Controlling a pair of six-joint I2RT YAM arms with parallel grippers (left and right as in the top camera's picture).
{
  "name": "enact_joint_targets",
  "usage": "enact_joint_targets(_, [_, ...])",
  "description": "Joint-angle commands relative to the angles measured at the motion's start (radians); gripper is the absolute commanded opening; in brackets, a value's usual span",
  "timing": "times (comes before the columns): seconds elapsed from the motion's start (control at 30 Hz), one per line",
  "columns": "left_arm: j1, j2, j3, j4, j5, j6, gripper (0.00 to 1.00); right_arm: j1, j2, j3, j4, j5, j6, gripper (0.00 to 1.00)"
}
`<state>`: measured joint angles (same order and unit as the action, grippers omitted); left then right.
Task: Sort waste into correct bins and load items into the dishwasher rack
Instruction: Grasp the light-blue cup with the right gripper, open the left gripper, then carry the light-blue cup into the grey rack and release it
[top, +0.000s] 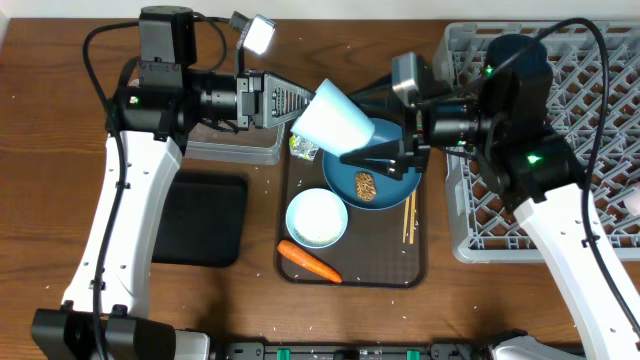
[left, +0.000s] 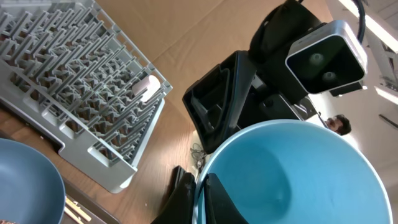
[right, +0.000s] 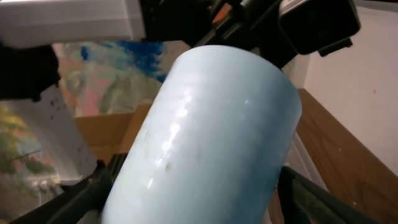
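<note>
Blue cup (top: 335, 118) is held aloft, tipped on its side above the brown tray (top: 420, 255), mouth turned toward the left arm. Left claw (top: 300, 112) is pinched on the rim, one finger inside and one outside, a grip that leaves the cup's body free. Right claw (top: 385, 157) has its fingers spread on either side of that body, not closed on it. This looks like a hand-over, since the rack (top: 600, 120) lies on the right arm's side.

Below on the tray:
- dark-blue plate (top: 390, 175) carrying the brown lump (top: 365, 186)
- white bowl (top: 317, 217)
- carrot (top: 308, 262)
- chopsticks (top: 408, 218)

Clear tub (top: 235, 150) and black tray (top: 200, 215) sit on the worktop (top: 40, 150) at left.
</note>
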<state>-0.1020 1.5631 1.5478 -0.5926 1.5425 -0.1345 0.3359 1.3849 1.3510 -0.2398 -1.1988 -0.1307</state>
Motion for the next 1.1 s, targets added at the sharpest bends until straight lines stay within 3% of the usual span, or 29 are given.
enact_joint_targets(0.0, [-0.022, -0.011, 0.001, 0.009, 0.028, 0.0, 0.06, 0.025, 0.01, 0.003, 0.029, 0.097, 0.117, 0.79])
enact_joint_targets(0.3, [-0.022, -0.011, 0.001, 0.032, 0.027, 0.002, 0.06, 0.034, 0.01, 0.003, 0.041, 0.13, 0.161, 0.56])
enact_joint_targets(0.5, [-0.021, -0.011, 0.001, 0.035, 0.028, 0.001, 0.06, 0.025, 0.01, 0.003, 0.037, 0.159, 0.164, 0.56])
enact_joint_targets(0.57, [-0.011, -0.011, 0.001, 0.038, 0.028, -0.003, 0.16, 0.011, 0.009, 0.003, 0.034, 0.166, 0.164, 0.55])
enact_joint_targets(0.63, [0.011, -0.011, 0.001, 0.047, 0.028, -0.019, 0.35, -0.019, 0.008, 0.003, 0.018, 0.182, 0.165, 0.54])
enact_joint_targets(0.7, [0.048, -0.011, 0.001, 0.077, 0.028, -0.07, 0.48, -0.066, 0.006, 0.003, -0.013, 0.215, 0.177, 0.54])
enact_joint_targets(0.87, [0.128, -0.011, 0.001, 0.132, 0.028, -0.134, 0.55, -0.209, -0.004, 0.003, -0.124, 0.34, 0.207, 0.58])
enact_joint_targets(1.07, [0.158, -0.011, 0.001, 0.13, 0.029, -0.134, 0.57, -0.382, -0.024, 0.003, -0.279, 0.642, 0.345, 0.58])
